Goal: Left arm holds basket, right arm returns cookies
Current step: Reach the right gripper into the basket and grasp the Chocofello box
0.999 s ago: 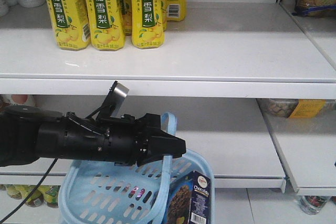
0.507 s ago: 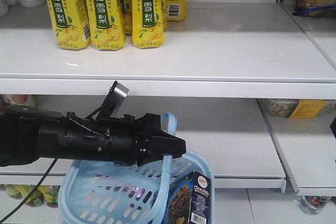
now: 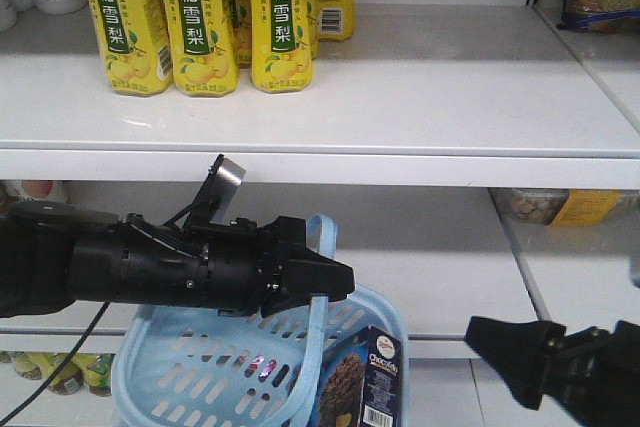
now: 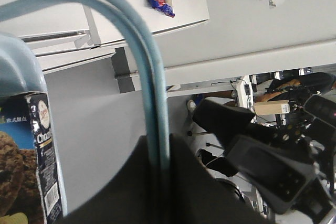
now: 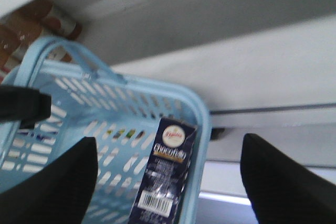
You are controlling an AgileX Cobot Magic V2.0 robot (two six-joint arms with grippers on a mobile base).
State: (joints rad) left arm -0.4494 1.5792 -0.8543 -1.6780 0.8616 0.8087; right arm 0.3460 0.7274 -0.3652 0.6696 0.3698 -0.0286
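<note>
While jaws of the left arm (image 3: 180, 272) clamp the basket (image 3: 150, 372) handle, the right arm (image 3: 560, 362) has entered, jaws spread

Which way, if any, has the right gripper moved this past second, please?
Yes: the right gripper entered from the right, moving left along the lower shelf towards the basket.

The basket (image 3: 190, 372) is light blue, the cookies (image 3: 383, 387) dark navy, the bottles (image 3: 205, 17) yellow.
</note>
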